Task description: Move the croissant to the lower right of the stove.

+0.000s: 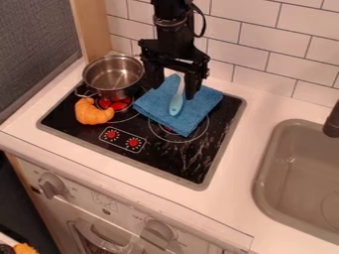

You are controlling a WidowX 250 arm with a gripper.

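A black stove (189, 166) is set into the white counter (265, 106), with a grey sink (275, 171) sunk at the right and a dark tap (333, 121) seen at its edge. The counter is backed by white wall tiles (265, 44) and bordered at the left by a wooden post (91, 22) and a grey panel (39, 42). The croissant (93, 113) is found on the left part of the stove, just in front of the metal pot (119, 94). Toward the back right, a blue cloth (192, 116) is spread, and a light blue spoon (176, 104) is laid on it. The end effector (174, 92) is held above the cloth, its fingers parted wide. Below the counter, knobs (51, 185) are mounted on the pale front.
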